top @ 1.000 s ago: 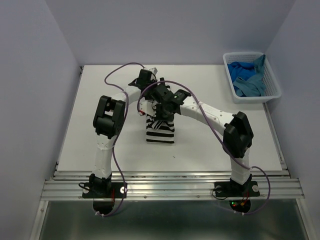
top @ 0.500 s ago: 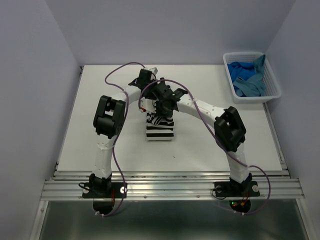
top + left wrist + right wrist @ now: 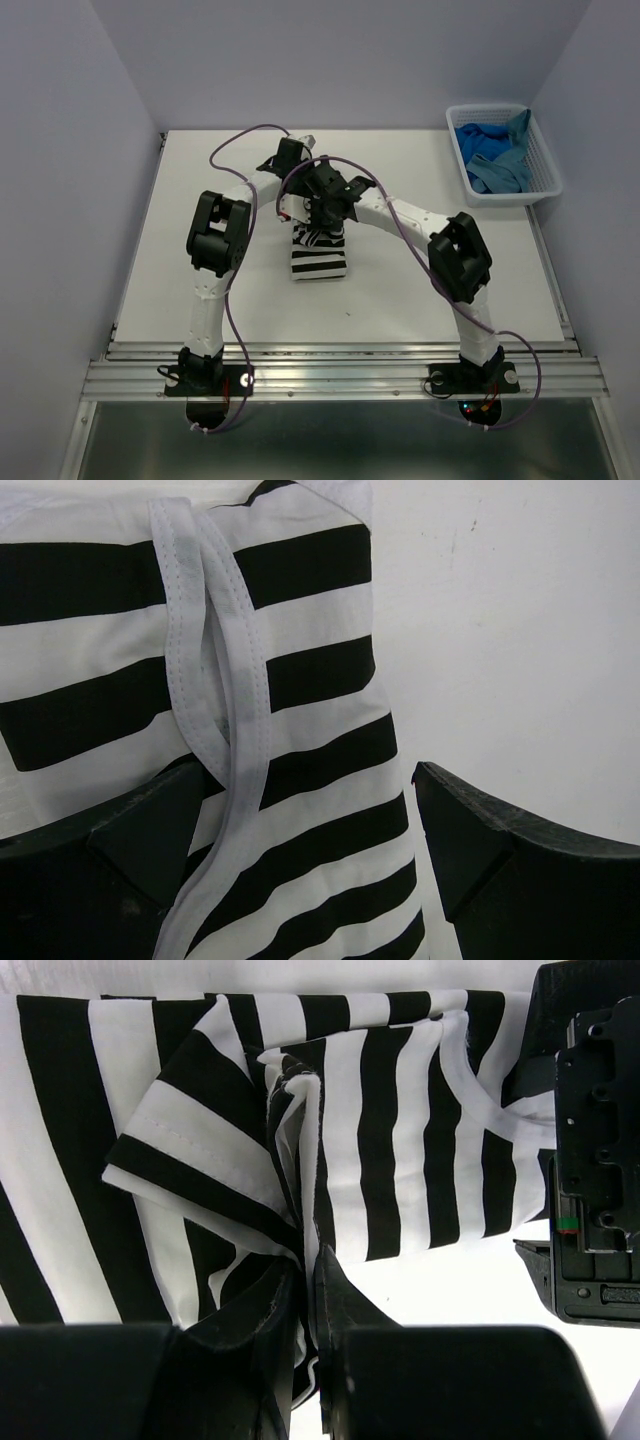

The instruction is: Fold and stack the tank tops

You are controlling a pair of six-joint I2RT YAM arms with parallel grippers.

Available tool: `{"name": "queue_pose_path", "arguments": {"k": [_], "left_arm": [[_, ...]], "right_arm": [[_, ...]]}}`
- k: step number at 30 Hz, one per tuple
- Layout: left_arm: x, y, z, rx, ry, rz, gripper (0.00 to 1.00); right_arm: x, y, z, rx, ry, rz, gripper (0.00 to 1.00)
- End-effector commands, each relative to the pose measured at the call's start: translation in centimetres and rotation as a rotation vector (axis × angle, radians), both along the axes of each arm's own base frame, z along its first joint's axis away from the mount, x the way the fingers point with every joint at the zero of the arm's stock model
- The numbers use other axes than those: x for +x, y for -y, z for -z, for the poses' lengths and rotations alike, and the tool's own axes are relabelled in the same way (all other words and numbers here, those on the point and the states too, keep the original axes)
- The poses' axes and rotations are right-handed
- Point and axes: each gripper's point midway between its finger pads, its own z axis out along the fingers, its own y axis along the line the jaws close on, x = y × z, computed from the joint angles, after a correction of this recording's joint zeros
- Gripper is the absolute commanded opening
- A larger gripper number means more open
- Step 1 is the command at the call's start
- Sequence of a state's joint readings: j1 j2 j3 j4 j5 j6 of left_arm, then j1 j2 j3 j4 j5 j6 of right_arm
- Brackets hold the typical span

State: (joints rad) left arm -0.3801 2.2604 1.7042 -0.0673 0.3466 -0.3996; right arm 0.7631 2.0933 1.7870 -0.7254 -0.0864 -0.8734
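Pinching a bunched fold of the black-and-white striped tank top (image 3: pixel 400 1120), the right gripper (image 3: pixel 306 1285) has its two fingers pressed nearly together, with cloth gathered into a ridge between them. The left gripper (image 3: pixel 300 815) is released, its jaws spread wide and holding nothing. One finger hangs over the stripes, the other over bare tabletop (image 3: pixel 520 630) just past the garment's edge. A white strap (image 3: pixel 225 680) with a stitched hem runs down the fabric between them.

From the top view, the striped top lies near the middle of the tabletop as a narrow folded rectangle. Its near end lies flat, and its far end is covered by both grippers, which meet there close together.

A white lattice basket (image 3: pixel 512 198) sits at the far right corner of the tabletop. It holds the teal blue tank top (image 3: pixel 519 124) and the royal blue tank top (image 3: pixel 490 165), both crumpled, well apart from the striped one.
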Motion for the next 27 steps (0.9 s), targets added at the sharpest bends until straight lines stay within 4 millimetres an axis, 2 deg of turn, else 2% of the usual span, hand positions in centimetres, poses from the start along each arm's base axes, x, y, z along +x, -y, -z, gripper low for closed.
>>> {"name": "queue_pose_path", "arguments": {"k": [1, 9, 11, 14, 16, 17, 19, 21, 22, 24, 25, 26, 27], "left_arm": [[-0.9, 0.0, 2.0, 0.032, -0.056, 0.022, 0.99], [-0.8, 0.0, 2.0, 0.031, -0.052, 0.025, 0.99], [-0.8, 0.0, 1.9, 0.031, -0.050, 0.026, 0.99], [-0.7, 0.1, 1.7, 0.027, -0.045, 0.026, 0.99], [-0.5, 0.1, 1.4, 0.027, -0.040, 0.026, 0.99], [-0.3, 0.2, 1.0, 0.026, -0.032, 0.026, 0.99], [-0.1, 0.2, 0.5, 0.026, -0.018, 0.024, 0.99], [0.4, 0.4, -0.7, 0.017, 0.005, 0.024, 0.99], [0.6, 0.6, -1.4, 0.010, 0.018, 0.025, 0.99], [0.9, 0.6, -2.5, 0.009, 0.037, 0.023, 0.99], [1.2, 0.4, -3.0, 0.015, 0.046, 0.011, 0.99], [1.6, 0.4, -4.2, 0.016, 0.069, 0.007, 0.99], [1.8, 0.3, -4.9, 0.020, 0.077, 0.002, 0.99]], "right_arm": [[2.1, -1.7, -1.5, 0.060, 0.072, -0.004, 0.08], [3.4, -1.5, -0.4, 0.080, 0.043, 0.040, 0.18], [4.1, -1.4, -0.2, 0.088, 0.048, 0.057, 0.32], [4.8, -1.6, -0.7, 0.103, 0.073, 0.086, 0.46], [5.3, -1.7, -1.3, 0.119, 0.093, 0.108, 0.59], [5.8, -1.2, -1.7, 0.126, 0.100, 0.144, 0.99], [5.8, -1.3, -2.6, 0.153, 0.103, 0.170, 1.00], [5.3, -1.4, -4.5, 0.217, 0.097, 0.220, 1.00], [4.7, -1.2, -5.8, 0.269, 0.094, 0.249, 1.00], [3.8, -0.9, -7.0, 0.323, 0.097, 0.272, 1.00], [3.7, -1.0, -8.2, 0.379, 0.117, 0.285, 1.00], [2.2, -0.2, -9.0, 0.422, 0.097, 0.321, 1.00], [1.7, 0.1, -9.7, 0.456, 0.098, 0.337, 1.00]]}}
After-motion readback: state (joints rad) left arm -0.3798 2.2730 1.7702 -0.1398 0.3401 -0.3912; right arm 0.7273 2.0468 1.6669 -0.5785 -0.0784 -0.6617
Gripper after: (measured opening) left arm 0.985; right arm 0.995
